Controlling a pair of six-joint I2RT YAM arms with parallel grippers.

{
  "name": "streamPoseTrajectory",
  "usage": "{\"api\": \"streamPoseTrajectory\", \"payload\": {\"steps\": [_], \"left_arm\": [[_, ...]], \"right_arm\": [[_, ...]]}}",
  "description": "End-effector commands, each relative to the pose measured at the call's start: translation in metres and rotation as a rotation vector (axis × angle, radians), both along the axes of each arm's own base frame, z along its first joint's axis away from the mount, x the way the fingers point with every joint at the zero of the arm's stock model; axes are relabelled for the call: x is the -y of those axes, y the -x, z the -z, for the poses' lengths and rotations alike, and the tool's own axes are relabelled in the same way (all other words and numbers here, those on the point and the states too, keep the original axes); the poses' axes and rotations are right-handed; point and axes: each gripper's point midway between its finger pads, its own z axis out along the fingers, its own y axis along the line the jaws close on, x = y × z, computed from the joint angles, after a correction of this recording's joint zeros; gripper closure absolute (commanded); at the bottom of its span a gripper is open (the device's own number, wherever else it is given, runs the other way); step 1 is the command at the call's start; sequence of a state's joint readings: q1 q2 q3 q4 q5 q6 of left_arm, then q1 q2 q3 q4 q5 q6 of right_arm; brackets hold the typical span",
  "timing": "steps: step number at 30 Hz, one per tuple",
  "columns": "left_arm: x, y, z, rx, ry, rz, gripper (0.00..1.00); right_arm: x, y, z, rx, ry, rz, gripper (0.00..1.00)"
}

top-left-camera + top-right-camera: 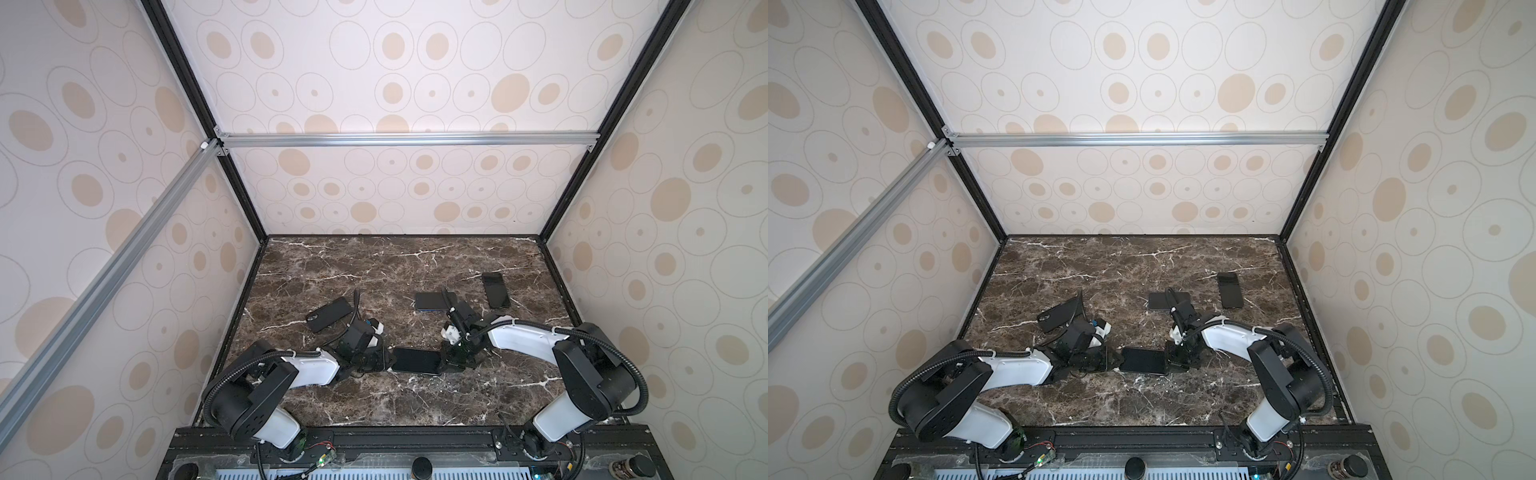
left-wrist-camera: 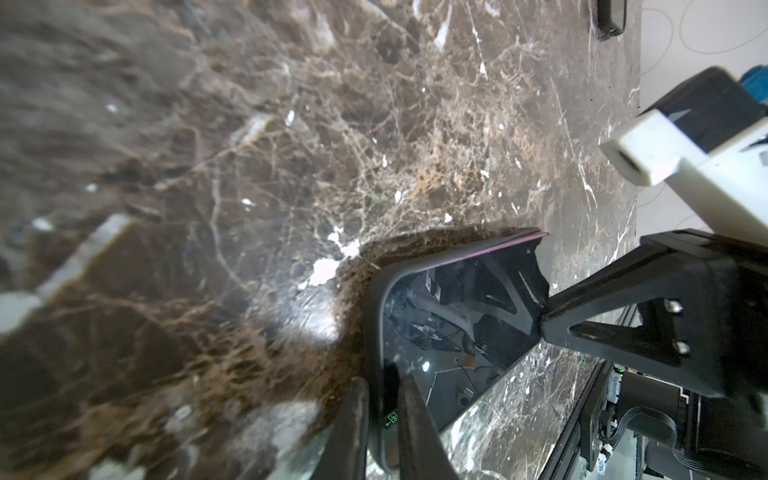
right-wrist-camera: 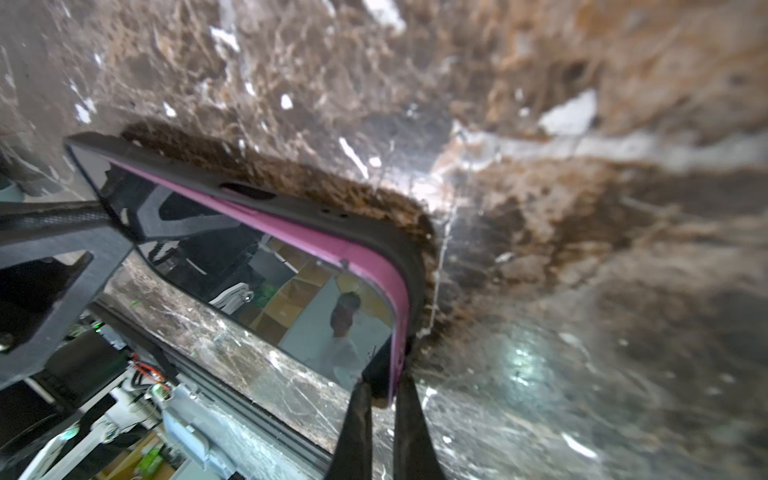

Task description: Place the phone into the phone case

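Phone sits front-centre of the table, strung between the two claws. It is low over the marble; can't tell if it touches.

Left gripper: narrow, pinched on one short end of the phone, black case lip between the fingers. Right gripper: narrow too, clamped on the opposite end, at a corner.

Right wrist view: phone is inside the case, screen up. A pink band of phone body shows above the black case wall along one long side and round the gripped corner. Looks like that edge is not yet snapped under the lip. The far corner by the left claw reads more flush, but it's partly hidden.

Step, I'd say: final seating, the phone inserted but not pressed home.

Next move likely needs one claw to hold the case steady. The other lets go and presses down along the pink side and corner. Press flat, not at a slant, or the seated end may pop out.

Three other dark phones or cases lie further back, well apart: left spare, mid spare, right spare.
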State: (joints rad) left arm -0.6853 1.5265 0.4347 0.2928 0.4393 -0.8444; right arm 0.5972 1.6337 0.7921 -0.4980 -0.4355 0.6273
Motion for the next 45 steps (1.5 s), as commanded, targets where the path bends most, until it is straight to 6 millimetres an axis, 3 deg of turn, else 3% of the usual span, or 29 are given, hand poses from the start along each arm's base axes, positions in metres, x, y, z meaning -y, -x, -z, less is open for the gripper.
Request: {"api": "streamPoseTrajectory", "payload": {"steps": [1,4,7,16,20,30,37,45], "left_arm": [[-0.056,0.090,0.073,-0.356,-0.280,0.049,0.84],[-0.057,0.091,0.074,-0.360,-0.280,0.043,0.85],[-0.059,0.093,0.072,-0.361,-0.280,0.040,0.85],[-0.063,0.087,0.068,-0.329,-0.297,0.016,0.85],[-0.061,0.084,0.067,-0.315,-0.295,0.006,0.84],[-0.053,0.073,0.064,-0.301,-0.279,-0.013,0.84],[-0.051,0.074,0.065,-0.312,-0.269,-0.006,0.83],[-0.049,0.075,0.064,-0.320,-0.259,-0.005,0.83]], "right_arm": [[0.051,0.034,0.116,0.107,0.412,-0.173,0.95],[0.053,0.035,0.116,0.130,0.453,-0.191,0.96],[0.037,0.033,0.104,0.160,0.380,-0.191,0.94],[0.010,-0.009,0.001,0.367,0.297,-0.202,0.86],[0.007,-0.013,-0.021,0.393,0.258,-0.187,0.83],[0.016,-0.022,-0.032,0.361,0.139,-0.073,0.83],[0.017,-0.019,-0.017,0.300,0.079,-0.029,0.83],[0.009,-0.006,0.001,0.210,0.020,-0.035,0.90]]}}
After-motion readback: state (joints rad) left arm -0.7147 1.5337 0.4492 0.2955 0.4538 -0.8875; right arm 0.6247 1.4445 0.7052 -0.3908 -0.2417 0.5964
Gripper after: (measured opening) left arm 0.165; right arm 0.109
